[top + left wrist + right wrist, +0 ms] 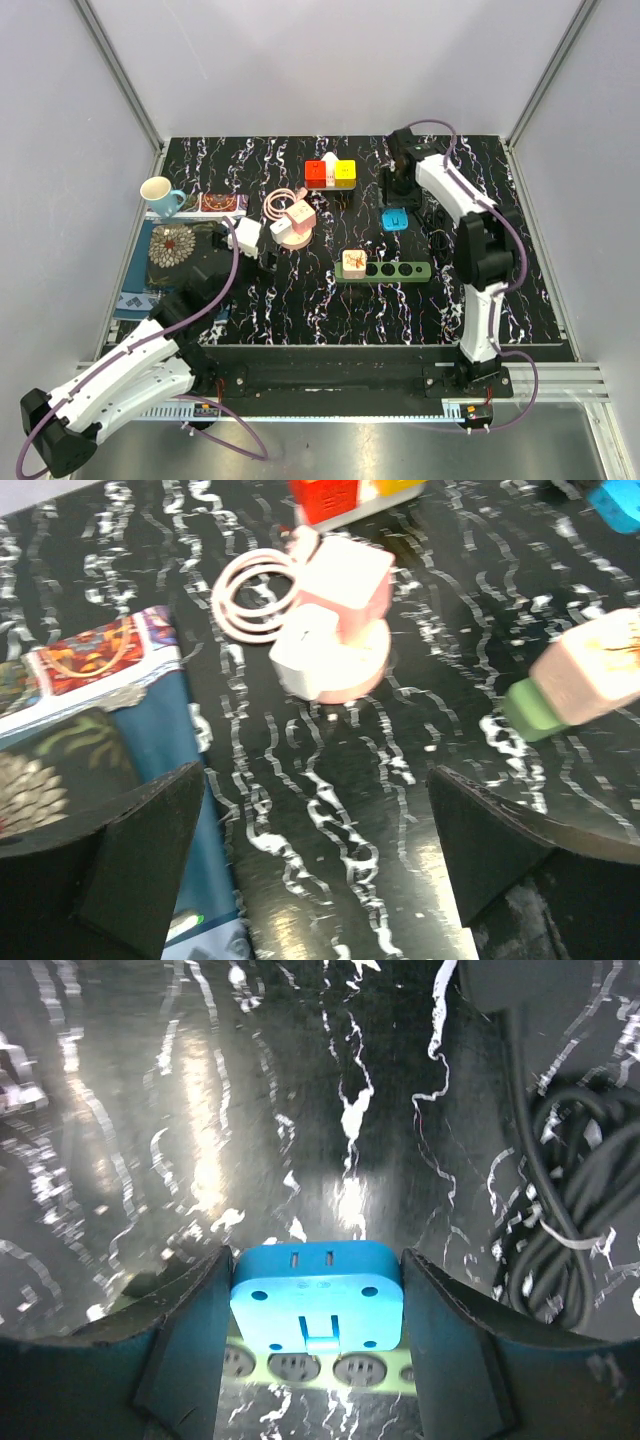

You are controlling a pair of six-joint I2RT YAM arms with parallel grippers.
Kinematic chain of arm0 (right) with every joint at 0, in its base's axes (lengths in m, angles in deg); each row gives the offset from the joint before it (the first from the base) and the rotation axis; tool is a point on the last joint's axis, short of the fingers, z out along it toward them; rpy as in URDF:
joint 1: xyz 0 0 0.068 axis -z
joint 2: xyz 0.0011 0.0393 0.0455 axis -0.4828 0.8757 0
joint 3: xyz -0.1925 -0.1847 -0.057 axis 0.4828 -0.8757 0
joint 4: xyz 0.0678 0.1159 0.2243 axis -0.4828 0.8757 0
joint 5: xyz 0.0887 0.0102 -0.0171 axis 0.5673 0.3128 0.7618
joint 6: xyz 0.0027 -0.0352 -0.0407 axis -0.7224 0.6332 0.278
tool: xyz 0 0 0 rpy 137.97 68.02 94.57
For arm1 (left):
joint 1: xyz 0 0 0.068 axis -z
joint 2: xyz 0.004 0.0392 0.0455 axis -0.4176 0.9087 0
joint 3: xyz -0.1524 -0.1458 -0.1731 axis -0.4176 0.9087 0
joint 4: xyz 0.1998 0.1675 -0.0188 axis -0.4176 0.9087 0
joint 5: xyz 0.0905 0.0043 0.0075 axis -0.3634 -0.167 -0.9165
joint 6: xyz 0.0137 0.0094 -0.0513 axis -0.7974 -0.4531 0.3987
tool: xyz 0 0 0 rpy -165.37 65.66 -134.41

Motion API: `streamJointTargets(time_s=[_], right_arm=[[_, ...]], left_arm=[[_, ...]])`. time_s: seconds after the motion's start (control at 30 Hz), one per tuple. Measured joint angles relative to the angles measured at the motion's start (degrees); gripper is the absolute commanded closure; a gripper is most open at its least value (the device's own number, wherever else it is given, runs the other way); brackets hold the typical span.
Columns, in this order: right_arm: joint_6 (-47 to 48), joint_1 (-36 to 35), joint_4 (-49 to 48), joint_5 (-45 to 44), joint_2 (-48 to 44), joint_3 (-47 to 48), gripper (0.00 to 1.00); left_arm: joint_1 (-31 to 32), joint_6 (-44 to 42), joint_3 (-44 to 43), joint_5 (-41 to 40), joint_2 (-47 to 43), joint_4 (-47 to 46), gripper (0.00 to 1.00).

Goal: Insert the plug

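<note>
Right gripper (pixel 316 1256) clasping blue plug (pixel 317 1300), black cable (pixel 560 1210) beside, power strip (pixel 383 269) near.

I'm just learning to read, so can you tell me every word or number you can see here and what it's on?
No text can be read in any view.
blue plug: only slots and holes, no letters.
pink cube on the green power strip: a small print, too blurred to read.
red cube: a small mark, too small to read.
</note>
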Motion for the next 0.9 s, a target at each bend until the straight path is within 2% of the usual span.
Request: streamJointTargets(time_s=[0.17,0.43,0.57,0.77,0.9], right_arm=[[-2.93,-2.05,-4.37,-0.90,-14.29,-6.69,0.56],[-11.74,-10.84,-15.52,-2.21,-34.18,-21.62,0.56],[-17.03,-13.94,-20.35,-2.27,-39.85,-28.26,0.54],[-24.20,-16.72,-25.90,-2.25,-46.01,-36.24,0.53],[-27.50,-16.87,-27.67,-2.25,-48.98,-39.17,0.53]], left_arm=[[0.00,6.29,-0.59,7.19,3.43,-3.91,0.02],[0.02,17.38,-3.32,17.18,10.82,-15.96,0.06],[0.55,22.53,-5.20,21.27,16.11,-22.27,0.09],[3.65,26.18,-8.66,24.48,23.28,-26.86,0.14],[5.18,27.23,-10.01,25.16,26.40,-28.46,0.23]])
